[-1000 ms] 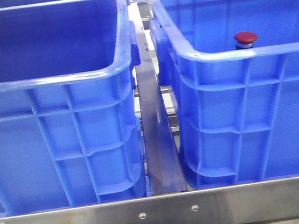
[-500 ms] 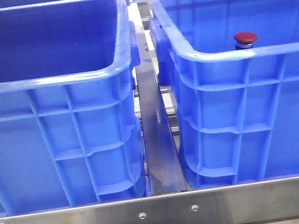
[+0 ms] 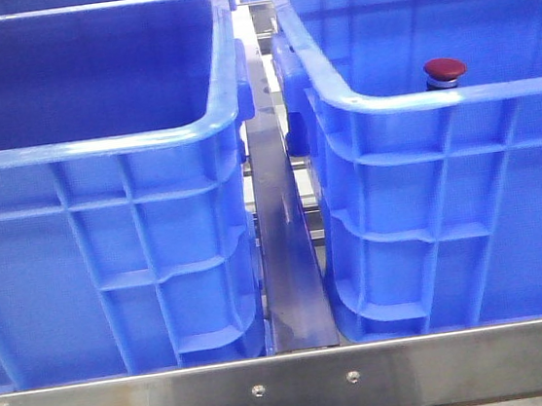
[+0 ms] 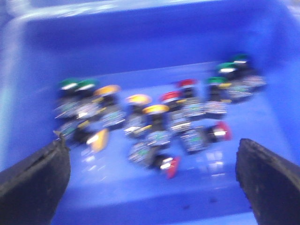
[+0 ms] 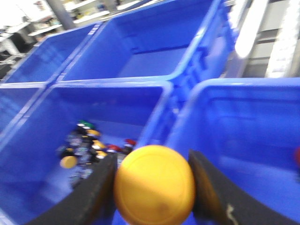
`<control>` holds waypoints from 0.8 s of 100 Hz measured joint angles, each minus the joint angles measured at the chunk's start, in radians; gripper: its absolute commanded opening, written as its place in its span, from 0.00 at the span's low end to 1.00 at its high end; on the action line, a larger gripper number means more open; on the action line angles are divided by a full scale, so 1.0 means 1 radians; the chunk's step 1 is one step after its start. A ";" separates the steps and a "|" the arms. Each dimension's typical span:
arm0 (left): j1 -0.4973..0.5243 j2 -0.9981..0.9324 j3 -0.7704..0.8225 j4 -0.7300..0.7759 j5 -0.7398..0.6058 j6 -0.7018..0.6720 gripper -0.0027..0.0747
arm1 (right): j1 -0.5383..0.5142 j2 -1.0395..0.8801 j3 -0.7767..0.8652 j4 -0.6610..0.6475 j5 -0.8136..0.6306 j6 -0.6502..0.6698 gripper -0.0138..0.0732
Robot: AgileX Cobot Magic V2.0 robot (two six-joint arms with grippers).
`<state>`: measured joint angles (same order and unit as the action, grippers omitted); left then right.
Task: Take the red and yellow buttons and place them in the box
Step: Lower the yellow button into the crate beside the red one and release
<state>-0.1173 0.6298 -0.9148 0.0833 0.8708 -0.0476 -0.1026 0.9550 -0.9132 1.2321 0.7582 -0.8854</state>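
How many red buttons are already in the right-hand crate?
1 in sight: a red button stands upright just behind the near wall of the right crate. That wall hides the floor, so others may lie unseen.

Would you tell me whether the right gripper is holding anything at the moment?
Yes: the right gripper is shut on the yellow button, its domed cap filling the gap between both fingers.

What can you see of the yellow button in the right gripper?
The yellow button shows only its glossy, smooth, domed yellow-orange cap, facing the right wrist camera; collar and body are hidden behind it. The right gripper is shut on it, one dark finger against each side. It hangs above the blue crates, touching nothing else.
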 measured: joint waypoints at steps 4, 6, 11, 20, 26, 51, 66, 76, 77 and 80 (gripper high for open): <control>0.023 -0.024 0.019 0.000 0.002 0.000 0.90 | -0.009 -0.002 0.000 -0.016 -0.004 0.000 0.36; 0.032 -0.037 0.027 0.000 0.002 0.000 0.90 | -0.013 -0.004 0.000 -0.022 -0.006 0.000 0.36; 0.043 -0.066 0.045 -0.002 0.002 -0.001 0.90 | -0.025 -0.004 0.000 -0.038 -0.015 0.000 0.36; 0.050 -0.110 0.068 -0.002 0.002 -0.001 0.87 | -0.039 -0.004 0.000 -0.062 -0.026 -0.002 0.36; 0.052 -0.133 0.078 -0.004 0.002 -0.001 0.80 | -0.046 -0.004 0.000 -0.069 -0.042 -0.002 0.36; 0.054 -0.159 0.083 -0.006 0.002 -0.001 0.12 | -0.050 -0.004 0.000 -0.139 -0.185 -0.002 0.36; 0.054 -0.159 0.087 -0.006 0.002 -0.001 0.01 | -0.050 0.008 0.000 -0.204 -0.286 -0.002 0.36; 0.054 -0.159 0.086 -0.006 0.002 -0.001 0.01 | -0.050 0.054 0.000 -0.216 -0.357 -0.002 0.36; 0.054 -0.159 0.086 -0.006 0.002 -0.001 0.01 | -0.050 0.058 0.000 -0.218 -0.368 -0.002 0.36; 0.054 -0.159 0.086 -0.006 0.002 -0.001 0.01 | -0.050 0.078 0.000 -0.218 -0.388 -0.002 0.36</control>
<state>-0.0631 0.4712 -0.8285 0.0777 0.8728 -0.0483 -0.1530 1.0326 -0.9132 1.0146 0.3705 -0.8873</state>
